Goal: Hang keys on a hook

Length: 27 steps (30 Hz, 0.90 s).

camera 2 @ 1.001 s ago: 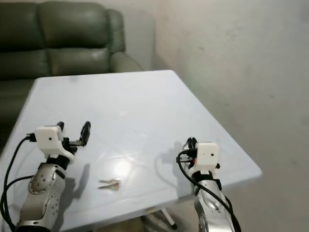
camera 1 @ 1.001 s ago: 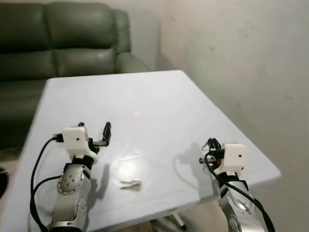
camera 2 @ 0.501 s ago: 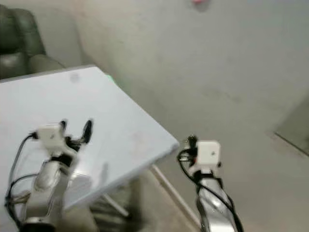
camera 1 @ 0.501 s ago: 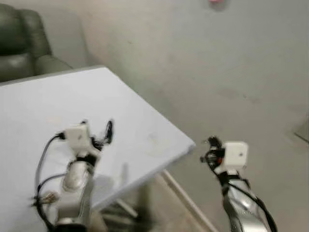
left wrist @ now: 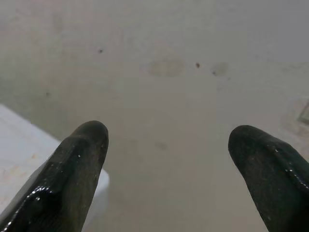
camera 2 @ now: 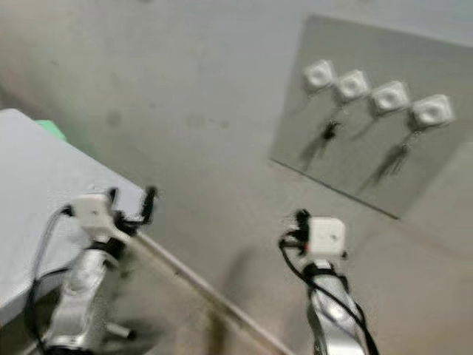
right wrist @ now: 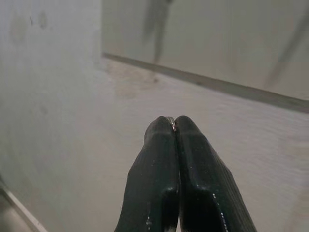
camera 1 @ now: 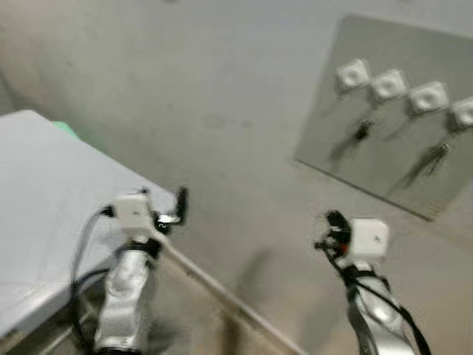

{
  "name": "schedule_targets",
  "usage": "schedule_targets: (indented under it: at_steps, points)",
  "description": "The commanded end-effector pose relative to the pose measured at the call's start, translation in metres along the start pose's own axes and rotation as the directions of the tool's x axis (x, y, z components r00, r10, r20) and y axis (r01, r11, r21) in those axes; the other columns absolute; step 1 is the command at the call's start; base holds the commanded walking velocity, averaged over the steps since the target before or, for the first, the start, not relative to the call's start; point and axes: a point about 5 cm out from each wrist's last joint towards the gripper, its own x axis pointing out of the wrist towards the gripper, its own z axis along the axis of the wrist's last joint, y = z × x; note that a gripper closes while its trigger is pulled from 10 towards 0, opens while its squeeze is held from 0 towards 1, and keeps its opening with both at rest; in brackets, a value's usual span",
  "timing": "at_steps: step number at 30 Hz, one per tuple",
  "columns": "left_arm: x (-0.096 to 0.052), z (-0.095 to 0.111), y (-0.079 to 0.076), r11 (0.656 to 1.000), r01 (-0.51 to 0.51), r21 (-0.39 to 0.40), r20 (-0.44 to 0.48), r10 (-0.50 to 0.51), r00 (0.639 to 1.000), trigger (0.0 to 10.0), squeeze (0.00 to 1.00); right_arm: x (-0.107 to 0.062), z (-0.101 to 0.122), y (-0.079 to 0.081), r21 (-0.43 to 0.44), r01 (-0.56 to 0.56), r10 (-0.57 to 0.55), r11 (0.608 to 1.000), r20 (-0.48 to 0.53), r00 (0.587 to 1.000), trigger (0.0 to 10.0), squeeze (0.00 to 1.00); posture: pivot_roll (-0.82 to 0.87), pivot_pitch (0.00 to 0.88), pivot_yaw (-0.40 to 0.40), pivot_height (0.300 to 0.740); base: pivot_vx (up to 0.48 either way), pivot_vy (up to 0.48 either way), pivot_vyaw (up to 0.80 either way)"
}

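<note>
Ahead on the wall (camera 1: 207, 96), a grey board (camera 2: 347, 170) with four white hooks (camera 2: 353, 85) in a row near its top edge. Two bunches of keys (camera 2: 327, 133) already hanging there, one under the second hook and one under the fourth, both blurred. Right pincer (right wrist: 175, 126) raised in front of the wall below the board, well apart from it, fingers pressed together with a small glint of metal ring (right wrist: 171, 121) pinched at the very tips; too little visible to tell what hangs from it. Left pincer (left wrist: 166, 145) held up over the corner of the pale surface (camera 1: 44, 192), fingers (left wrist: 79, 164) spread wide apart, nothing between them. Both silver arms up, left one at the surface's edge, right one out over the bare floor.
</note>
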Motion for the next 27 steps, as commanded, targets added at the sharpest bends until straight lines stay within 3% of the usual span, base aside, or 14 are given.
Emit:
schedule_targets:
  at_steps: [1,10,20,27]
  points:
    - [0.0002,0.0039,0.0047,1.0,-0.018,0.005,0.006,0.018,1.0,10.0,0.0,0.0026,0.0056,0.0055,0.001,-0.028,0.028,1.0,0.024,0.999,10.0,0.0,0.02,0.0,-0.046,0.74,0.0,0.0,0.0]
    - [-0.0028,0.0015,0.0031,1.0,-0.02,0.007,-0.005,0.02,1.0,10.0,0.0,0.0016,0.0055,0.0069,0.0,-0.043,0.043,0.999,0.023,0.999,10.0,0.0,0.02,0.0,-0.049,0.74,0.0,0.0,0.0]
    - [-0.0048,-0.0032,0.0017,0.998,-0.026,-0.056,-0.033,0.024,0.999,10.0,0.0,0.0006,0.0054,0.0077,-0.006,-0.057,0.057,0.998,0.022,0.998,10.0,0.0,0.02,0.0,-0.054,0.74,0.0,0.0,0.0]
    - [-0.0055,-0.0043,0.0001,0.998,-0.026,-0.058,-0.032,0.024,0.999,10.0,0.0,-0.0004,0.0052,0.0086,-0.009,-0.063,0.063,0.998,0.021,0.998,10.0,0.0,0.01,0.0,-0.056,0.74,0.0,0.396,0.0]
